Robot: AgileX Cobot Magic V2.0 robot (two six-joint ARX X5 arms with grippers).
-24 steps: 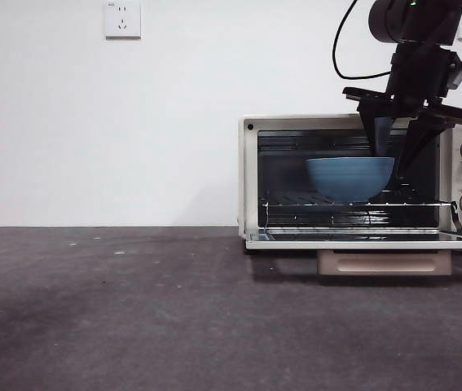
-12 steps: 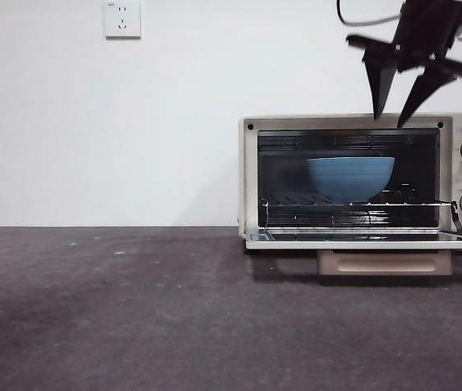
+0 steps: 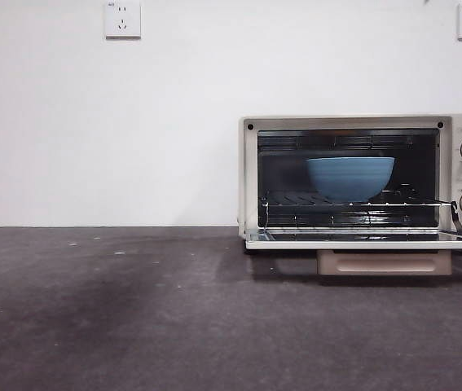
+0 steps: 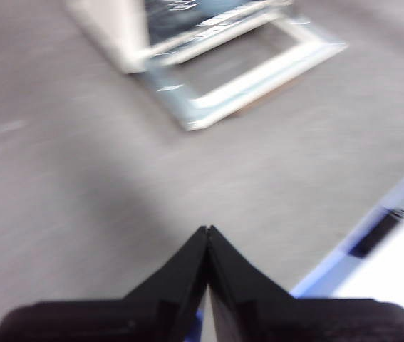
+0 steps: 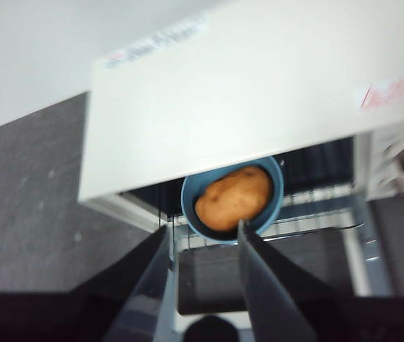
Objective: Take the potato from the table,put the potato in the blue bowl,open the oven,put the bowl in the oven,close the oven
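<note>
Oven (image 3: 365,183) stands on the table (image 3: 133,318), door down flat. Bowl (image 3: 350,177) sits on the rack inside, potato (image 5: 234,197) in it. Right tool (image 5: 203,239), jaws apart and empty, has lifted clear above the oven. Left tool (image 4: 207,235), jaws together, waits apart. Only closing remains.

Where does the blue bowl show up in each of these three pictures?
Front view: the blue bowl sits on the wire rack inside the open oven, at the right.
Left wrist view: a bit of the bowl shows at the top edge, inside the oven, above the lowered door, blurred.
Right wrist view: the bowl, holding the potato, peeks from under the oven's top, beyond the right gripper.
Shared landmark: the oven's open door.
</note>
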